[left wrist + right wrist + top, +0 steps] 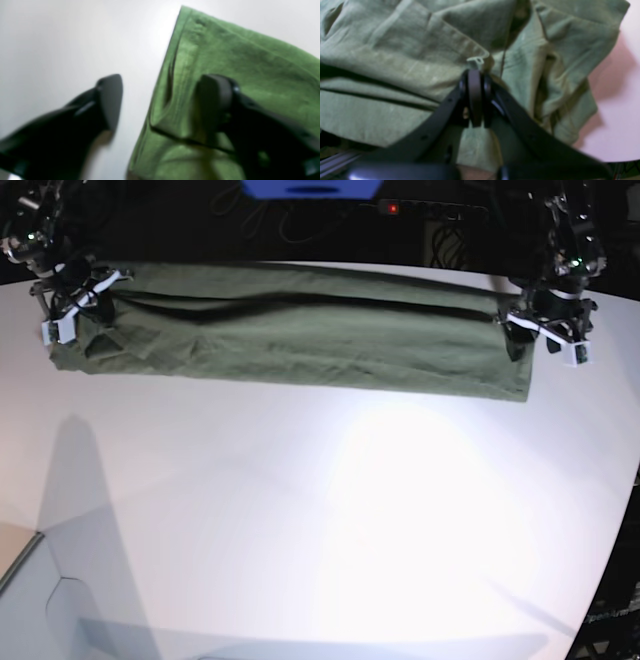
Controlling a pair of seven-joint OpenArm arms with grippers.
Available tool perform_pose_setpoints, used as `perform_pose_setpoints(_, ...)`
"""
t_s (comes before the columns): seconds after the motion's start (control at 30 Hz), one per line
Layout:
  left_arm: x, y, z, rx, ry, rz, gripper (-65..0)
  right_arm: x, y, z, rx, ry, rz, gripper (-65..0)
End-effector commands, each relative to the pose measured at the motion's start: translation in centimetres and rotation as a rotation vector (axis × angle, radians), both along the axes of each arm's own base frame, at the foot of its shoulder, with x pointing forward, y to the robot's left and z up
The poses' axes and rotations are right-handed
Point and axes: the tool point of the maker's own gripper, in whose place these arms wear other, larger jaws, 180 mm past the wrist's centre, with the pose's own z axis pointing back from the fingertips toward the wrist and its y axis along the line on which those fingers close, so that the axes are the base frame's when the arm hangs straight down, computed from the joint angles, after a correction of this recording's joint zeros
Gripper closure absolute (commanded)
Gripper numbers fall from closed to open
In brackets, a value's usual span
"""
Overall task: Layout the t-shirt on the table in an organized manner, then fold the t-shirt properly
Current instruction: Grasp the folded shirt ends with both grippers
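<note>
Wrinkled olive-green cotton t-shirt (300,340) lies stretched between grippers on white matte table (320,530). Right gripper (475,75) clamps its fabric; left gripper (162,100) gapes, straddling its edge.

No text, brand, number or sign can be read anywhere; a small pale tag (475,60) is seen on the t-shirt (395,62), too blurred to be read.

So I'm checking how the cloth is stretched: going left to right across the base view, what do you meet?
Right gripper shut on the t-shirt's end → t-shirt stretched across the table → left gripper, fingers apart at the other end.
</note>
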Motion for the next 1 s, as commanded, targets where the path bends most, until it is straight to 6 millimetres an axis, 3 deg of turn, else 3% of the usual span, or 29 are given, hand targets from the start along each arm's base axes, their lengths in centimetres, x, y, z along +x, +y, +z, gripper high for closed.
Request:
perform_pose_setpoints(0.0, 0.3, -0.9, 0.3, -0.01, -0.009, -0.048, -35.6, 0.6, -0.3, 1.1, -0.009, -0.039, 0.006, 0.0)
perform_pose_setpoints(0.13, 1.0, -2.4, 0.4, -0.035, -0.023, -0.116, -33.2, 0.6, -0.3, 1.1, -0.009, -0.039, 0.006, 0.0)
perform_pose_setpoints(0.37, 0.4, -2.1, -1.7, -0.066, 0.026, -0.108, -31.1, 0.7, -0.6, 1.2, -0.02, -0.04, 0.011, 0.0)
perform_pose_setpoints(0.5, 0.5, -2.1, -1.4, -0.063, 0.016, -0.108, -17.6, 0.8, -0.8, 1.4, -0.026, -0.04, 0.015, 0.0)
perform_pose_setpoints(0.63, 0.6, -2.1, -1.4, -0.062, 0.016, -0.107, 0.0, 0.8, -0.9, 1.4, -0.029, -0.04, 0.016, 0.0)
perform_pose_setpoints(0.87, 0.8, -2.0, -0.9, -0.056, 0.003, -0.108, -0.2, 1.2, -1.0, 1.4, -0.027, -0.045, 0.014, 0.0)
perform_pose_setpoints(0.97, 0.8, -0.9, -0.6, -0.047, -0.004, -0.082, -0.2, 1.4, -0.8, 1.5, -0.023, -0.049, 0.014, 0.0)
